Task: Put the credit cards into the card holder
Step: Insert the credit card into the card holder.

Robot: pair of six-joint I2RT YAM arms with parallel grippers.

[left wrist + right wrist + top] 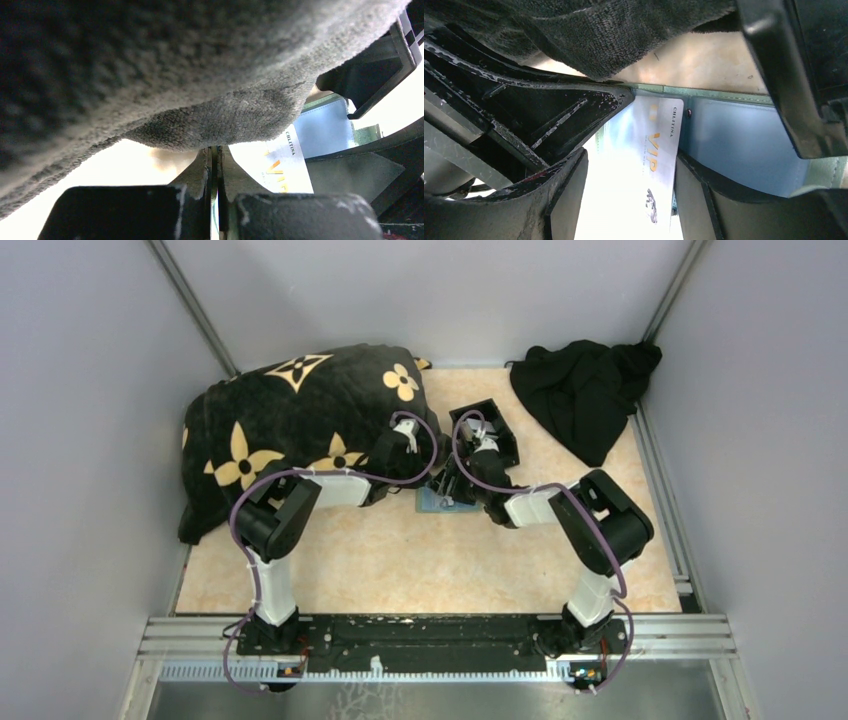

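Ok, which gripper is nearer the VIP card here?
Right. The right gripper has the VIP card between its fingers; the left gripper is shut just beside the card's edge.

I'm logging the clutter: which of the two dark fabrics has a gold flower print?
The big blanket at the left rear; the cloth in the right rear corner is plain black.
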